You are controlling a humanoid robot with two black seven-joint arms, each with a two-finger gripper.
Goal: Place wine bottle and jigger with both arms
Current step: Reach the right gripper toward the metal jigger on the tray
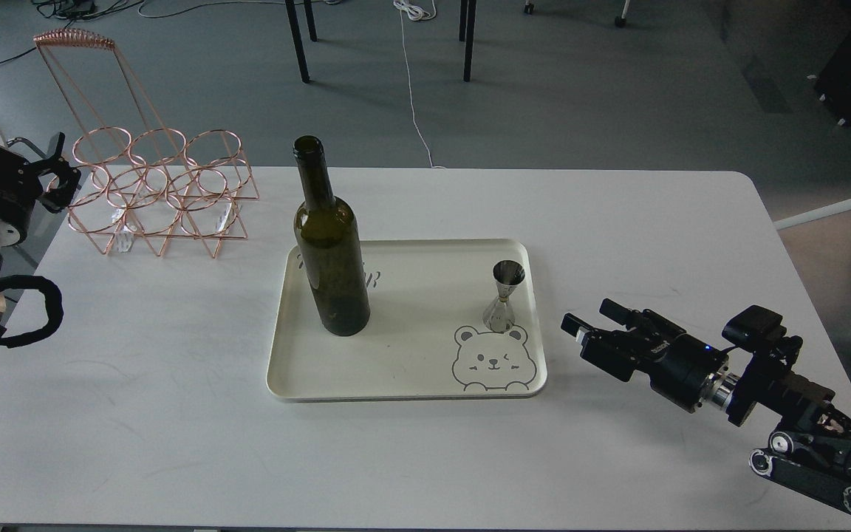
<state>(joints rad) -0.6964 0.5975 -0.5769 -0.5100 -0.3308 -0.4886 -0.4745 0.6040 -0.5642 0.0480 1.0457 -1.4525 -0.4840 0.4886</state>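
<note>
The dark olive-green wine bottle (330, 244) stands upright on the left side of a cream tray (403, 369). The small silver jigger (504, 297) stands upright on the tray's right side, above a bear drawing. My right gripper (594, 318) is low over the table just right of the tray, pointing left toward the jigger, its two fingers apart and empty. My left gripper (52, 177) is at the far left edge beside the copper rack, its fingers spread and empty, far from the bottle.
A copper wire bottle rack (159, 188) with a tall handle stands at the table's back left. The white table (174, 428) ends just behind the tray's far side. Chair legs and cables lie on the floor beyond.
</note>
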